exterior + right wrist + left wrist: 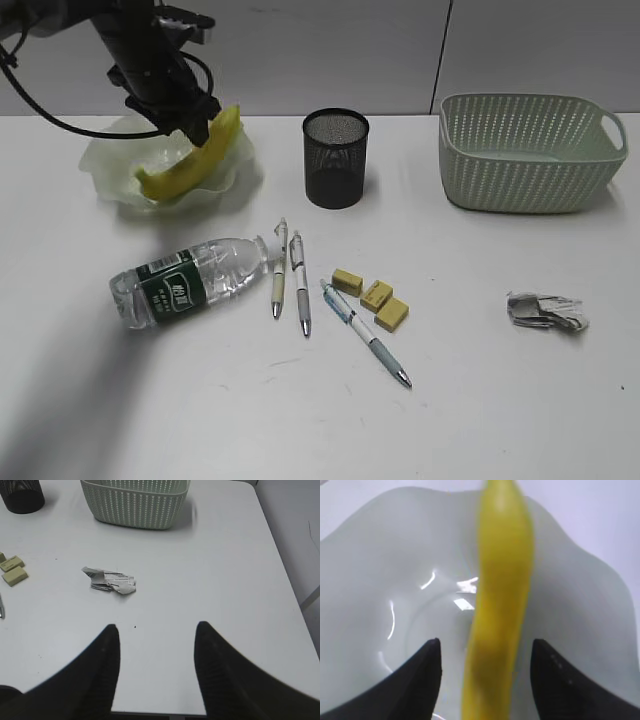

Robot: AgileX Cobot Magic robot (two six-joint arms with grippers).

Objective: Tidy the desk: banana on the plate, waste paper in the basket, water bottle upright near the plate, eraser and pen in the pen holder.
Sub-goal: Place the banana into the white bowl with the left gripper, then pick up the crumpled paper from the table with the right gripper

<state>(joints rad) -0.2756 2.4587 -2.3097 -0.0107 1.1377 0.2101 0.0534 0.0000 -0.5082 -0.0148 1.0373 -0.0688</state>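
Note:
The yellow banana [190, 165] lies in the pale green ruffled plate [105, 165] at the back left. My left gripper [190, 125] is open just over it; in the left wrist view the fingers [486, 641] straddle the banana [502, 605] with gaps on both sides, above the plate [380, 580]. The water bottle [190, 278] lies on its side on the desk [480, 400]. Three pens [290, 280] and three erasers [376, 296] lie mid-desk. The waste paper [545, 311] lies at the right. My right gripper [156, 626] is open and empty, short of the paper [110, 580].
The black mesh pen holder [336, 160] stands at the back centre and the green basket [530, 155] at the back right; both show in the right wrist view, the basket [135, 502] and the holder [20, 495]. The desk's right edge runs close by.

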